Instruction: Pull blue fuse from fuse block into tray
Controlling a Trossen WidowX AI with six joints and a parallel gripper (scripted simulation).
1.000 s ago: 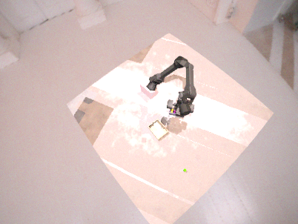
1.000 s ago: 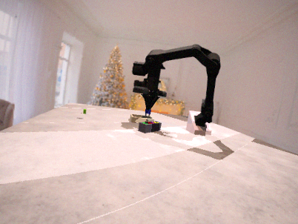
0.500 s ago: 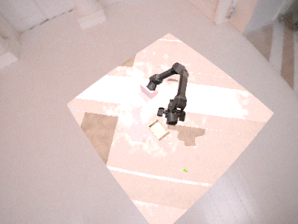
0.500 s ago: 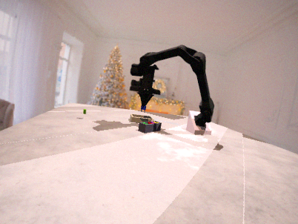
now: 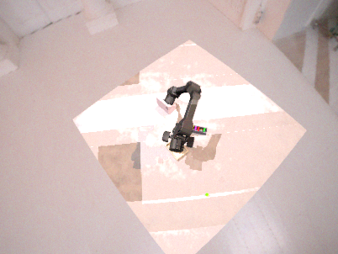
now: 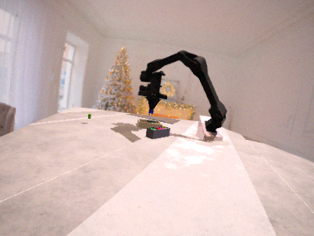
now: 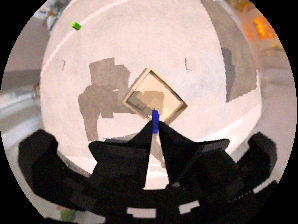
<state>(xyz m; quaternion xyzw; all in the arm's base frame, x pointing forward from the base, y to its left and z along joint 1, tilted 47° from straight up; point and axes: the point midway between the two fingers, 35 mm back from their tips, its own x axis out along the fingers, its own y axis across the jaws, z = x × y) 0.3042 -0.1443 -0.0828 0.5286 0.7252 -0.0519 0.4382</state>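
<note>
Gripper [image 7: 154, 137] clamped on blue fuse [image 7: 154, 120], held above tray [image 7: 156, 96], tray at 12 o'clock from fingertips. Fuse block [image 6: 158, 132] sits apart on table [image 6: 117, 176].

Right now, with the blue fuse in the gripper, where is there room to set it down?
The tray interior looks bare, directly below the blue fuse clamped in the gripper. The crowded spot is the fuse block beside it, packed with other fuses; stay on the tray's far side.
</note>
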